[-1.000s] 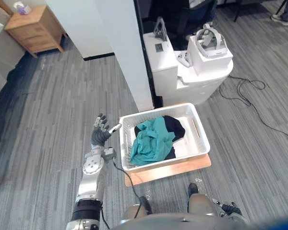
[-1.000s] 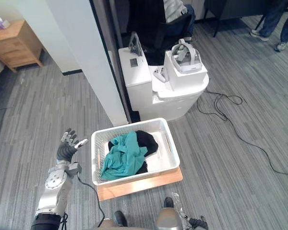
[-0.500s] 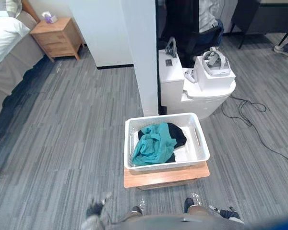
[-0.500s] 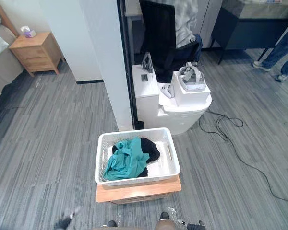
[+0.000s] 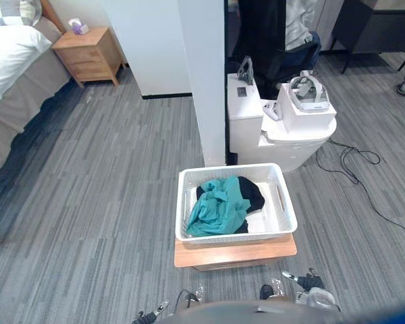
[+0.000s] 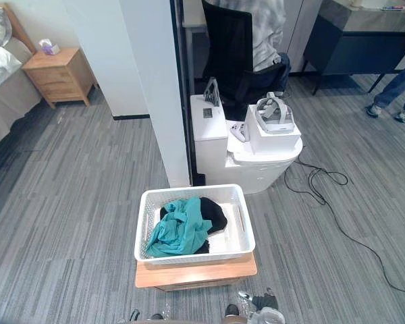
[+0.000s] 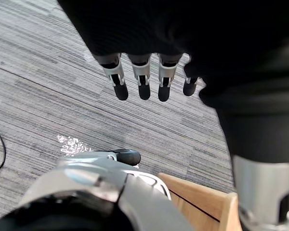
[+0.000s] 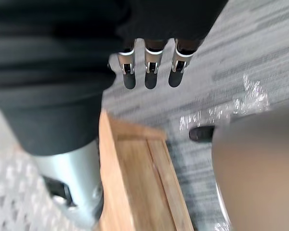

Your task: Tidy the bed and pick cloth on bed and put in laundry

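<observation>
A white laundry basket point(image 5: 282, 202) sits on a low wooden stand point(image 5: 235, 253) on the floor in front of me. A crumpled teal cloth point(image 5: 217, 209) lies in it on top of a black cloth point(image 5: 251, 192). The bed point(image 5: 13, 64), with white bedding, is far off at the upper left. My left hand point(image 7: 143, 82) hangs low beside me over the grey floor, open and holding nothing. My right hand point(image 8: 152, 72) hangs on the other side by the stand's corner point(image 8: 135, 173), also open and holding nothing; it also appears at the lower edge point(image 5: 309, 280).
A white pillar point(image 5: 202, 74) rises just behind the basket. A white round unit point(image 5: 283, 135) carrying a headset point(image 5: 305, 91) stands to its right, cables point(image 5: 364, 169) trailing on the floor. A wooden nightstand point(image 5: 91, 54) is beside the bed. A person's feet point(image 6: 385, 111) are far right.
My left arm has dropped from beside the basket down to my side. The camera has tipped up, bringing the bed and the room into view. The basket and cloths have not moved.
</observation>
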{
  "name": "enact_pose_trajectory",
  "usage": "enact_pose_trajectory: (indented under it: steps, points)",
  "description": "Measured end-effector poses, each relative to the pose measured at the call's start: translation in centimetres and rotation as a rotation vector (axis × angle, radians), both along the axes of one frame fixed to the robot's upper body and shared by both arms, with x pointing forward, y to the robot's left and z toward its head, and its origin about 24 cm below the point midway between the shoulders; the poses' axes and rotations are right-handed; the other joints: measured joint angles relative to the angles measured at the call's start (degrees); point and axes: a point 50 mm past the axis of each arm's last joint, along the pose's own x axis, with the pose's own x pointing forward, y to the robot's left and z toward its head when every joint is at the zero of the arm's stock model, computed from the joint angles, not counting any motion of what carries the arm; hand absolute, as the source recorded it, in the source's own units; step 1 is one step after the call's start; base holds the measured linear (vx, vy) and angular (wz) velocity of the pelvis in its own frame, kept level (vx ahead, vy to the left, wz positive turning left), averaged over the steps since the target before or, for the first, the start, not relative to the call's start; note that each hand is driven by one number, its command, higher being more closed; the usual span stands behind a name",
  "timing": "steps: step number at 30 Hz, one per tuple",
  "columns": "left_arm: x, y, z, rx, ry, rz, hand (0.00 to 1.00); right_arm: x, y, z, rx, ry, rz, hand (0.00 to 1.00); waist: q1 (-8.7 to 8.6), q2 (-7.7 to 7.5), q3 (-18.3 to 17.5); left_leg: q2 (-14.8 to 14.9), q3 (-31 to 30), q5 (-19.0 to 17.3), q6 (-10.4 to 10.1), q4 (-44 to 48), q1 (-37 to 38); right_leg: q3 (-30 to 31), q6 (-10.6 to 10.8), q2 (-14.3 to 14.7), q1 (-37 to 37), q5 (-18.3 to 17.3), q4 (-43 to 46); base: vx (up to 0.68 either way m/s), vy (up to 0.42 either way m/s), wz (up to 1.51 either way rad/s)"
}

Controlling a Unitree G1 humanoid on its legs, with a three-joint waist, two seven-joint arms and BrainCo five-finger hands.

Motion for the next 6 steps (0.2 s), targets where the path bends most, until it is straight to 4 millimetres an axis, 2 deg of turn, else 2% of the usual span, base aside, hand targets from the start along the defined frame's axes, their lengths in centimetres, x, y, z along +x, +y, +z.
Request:
enact_pose_trajectory:
  steps: [6]
  points:
    - [0.4, 0.25, 0.07, -0.002, -0.007, -0.054, 0.0, 0.15, 0.28, -0.09, 0.012, 0.005, 0.006, 0.0, -0.12, -0.58, 0.4, -0.1, 0.0, 0.0, 0.0, 0.1, 0.0, 0.0, 0.0, -0.1, 0.1, 0.0, -0.1, 0.0, 0.0, 0.0]
